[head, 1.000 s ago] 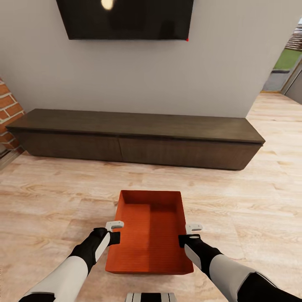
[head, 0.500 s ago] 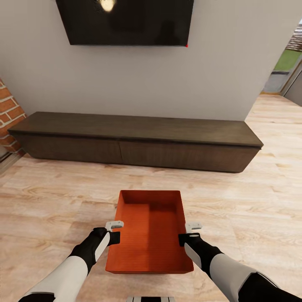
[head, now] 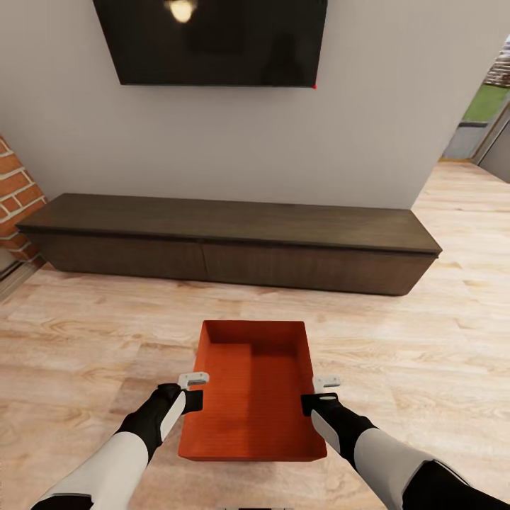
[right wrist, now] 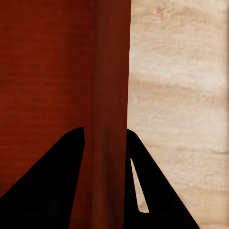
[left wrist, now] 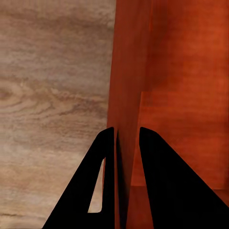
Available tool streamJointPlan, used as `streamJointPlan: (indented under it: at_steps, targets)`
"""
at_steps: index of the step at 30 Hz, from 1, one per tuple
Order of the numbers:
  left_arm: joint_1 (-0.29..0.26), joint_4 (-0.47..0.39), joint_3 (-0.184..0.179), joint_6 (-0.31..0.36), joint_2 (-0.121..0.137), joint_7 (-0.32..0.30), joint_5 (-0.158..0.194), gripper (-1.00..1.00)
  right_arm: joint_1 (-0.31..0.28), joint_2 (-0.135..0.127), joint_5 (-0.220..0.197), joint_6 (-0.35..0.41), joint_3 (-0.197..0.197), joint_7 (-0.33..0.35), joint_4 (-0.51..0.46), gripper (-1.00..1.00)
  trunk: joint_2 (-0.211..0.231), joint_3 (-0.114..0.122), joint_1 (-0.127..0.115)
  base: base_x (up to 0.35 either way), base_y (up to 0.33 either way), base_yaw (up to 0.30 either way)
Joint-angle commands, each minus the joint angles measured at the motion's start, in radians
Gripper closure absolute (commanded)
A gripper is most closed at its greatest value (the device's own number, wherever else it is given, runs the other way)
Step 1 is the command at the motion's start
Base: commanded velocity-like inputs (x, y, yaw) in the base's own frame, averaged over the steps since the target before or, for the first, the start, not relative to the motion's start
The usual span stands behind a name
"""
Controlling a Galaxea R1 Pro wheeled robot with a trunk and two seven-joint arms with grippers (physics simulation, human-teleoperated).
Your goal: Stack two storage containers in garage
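left tool (head: pixel 193 391): clamped on bin (head: pixel 251 389) left wall | right tool (head: pixel 322 394): clamped on right wall | bin above wood floor (head: pixel 85 340)

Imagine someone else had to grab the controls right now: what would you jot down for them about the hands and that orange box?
Left gripper: shut on the left long wall of the storage container.
Right gripper: shut on the right long wall of the same bin.
The container is held between both arms above the light wood plank floor, facing the dark low cabinet and wall TV, so this is the living room.
Done: one bin gripped.
Left: carry it to the garage, set it on the floor there, fetch the other bin and stack it on top.
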Motion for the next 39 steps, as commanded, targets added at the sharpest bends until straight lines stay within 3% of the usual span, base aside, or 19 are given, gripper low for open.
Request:
streamJointPlan:
  at_steps: [1,39]
  targets:
    - [0.000,0.009,-0.003,0.007,0.000,0.012,-0.014,1.00,-0.001,0.000,0.010,-0.016,-0.003,-0.008,-0.019,1.00,0.007,0.003,-0.004,0.000,0.000,0.000]
    - [0.000,0.009,0.004,0.006,0.002,0.012,-0.014,1.00,-0.001,0.000,0.011,-0.009,-0.002,-0.005,-0.021,1.00,0.273,0.122,-0.150,0.000,0.000,0.000]
